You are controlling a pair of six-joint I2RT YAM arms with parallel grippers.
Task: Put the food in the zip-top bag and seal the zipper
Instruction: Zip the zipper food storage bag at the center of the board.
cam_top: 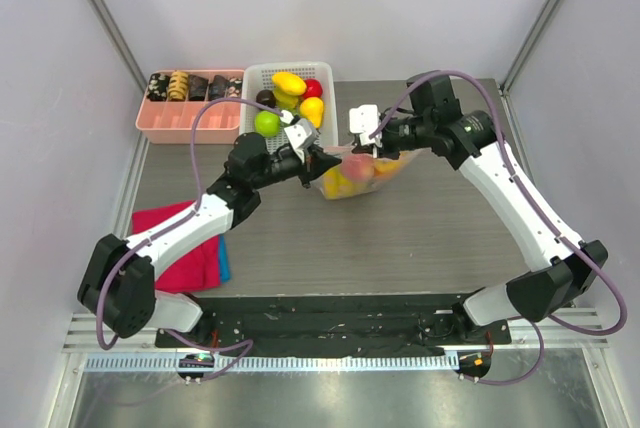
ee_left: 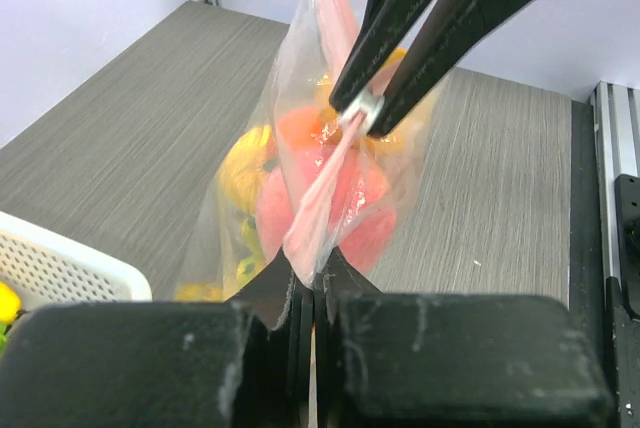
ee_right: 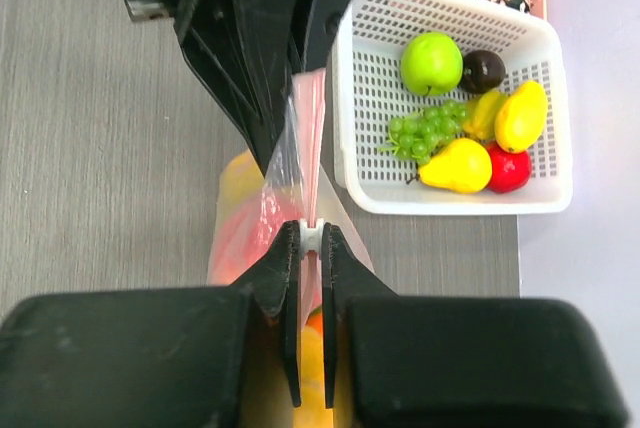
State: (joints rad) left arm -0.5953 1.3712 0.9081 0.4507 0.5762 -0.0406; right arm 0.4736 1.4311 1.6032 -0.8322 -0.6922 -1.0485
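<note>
The zip-top bag (cam_top: 350, 180) hangs above the table between my two grippers, with food inside: a pink peach (ee_left: 355, 203), a yellow piece (ee_left: 243, 166) and an orange piece (ee_left: 298, 128). My left gripper (cam_top: 316, 159) is shut on one end of the bag's mouth edge (ee_left: 310, 238). My right gripper (cam_top: 358, 145) is shut on the white slider (ee_right: 311, 235) of the zipper (ee_right: 311, 128); the pinkish strip runs taut from it to the left fingers (ee_right: 250, 78). More food lies in the white basket (ee_right: 450, 203): green apple (ee_right: 431, 61), grapes, yellow (ee_right: 457, 166) and red pieces.
The white slatted basket (cam_top: 250, 74) stands just behind the bag. A pink divided tray (cam_top: 185, 123) with dark snack pieces is at the back left. A red cloth (cam_top: 185, 253) lies at the front left. Grey walls close in three sides.
</note>
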